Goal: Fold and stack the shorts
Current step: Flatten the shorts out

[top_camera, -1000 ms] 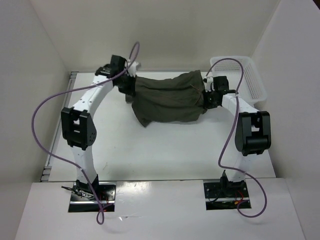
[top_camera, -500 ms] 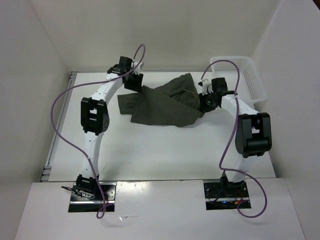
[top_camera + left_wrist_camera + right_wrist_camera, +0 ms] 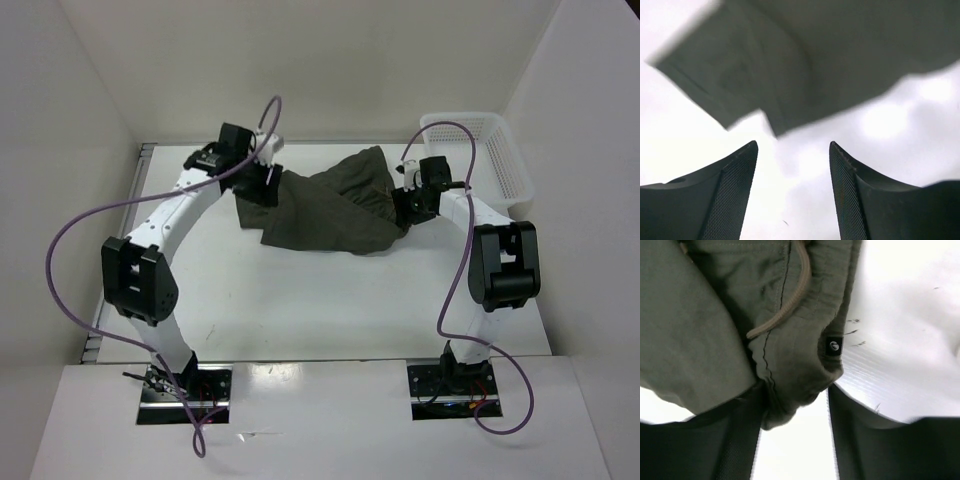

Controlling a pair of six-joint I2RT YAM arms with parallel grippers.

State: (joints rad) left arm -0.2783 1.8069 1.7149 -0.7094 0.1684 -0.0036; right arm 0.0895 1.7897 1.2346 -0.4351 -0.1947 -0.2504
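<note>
White surface (image 3: 300,300), white walls on three sides, white mesh basket (image 3: 500,150) at far right. At far middle of surface: the shorts (image 3: 325,205), dark olive, rumpled, half spread between both arms, clear of basket.

For right end effector (image 3: 407,207): opening around bunched waistband beside drawstring (image 3: 794,297), with cloth between fingers (image 3: 735,450) in wrist view.

For left end effector (image 3: 793,146): fingers apart, nothing between, blurred hem corner just beyond tips.

Judged step: spreading and flattening ahead of first fold. No fold made, nothing stacked.

Next move probably calls for closing left end effector on that loose hem corner, then pulling away from right-side grip to draw cloth flat.

Possible trouble: catching only one layer, or dragging whole garment sideways instead of tensioning.
</note>
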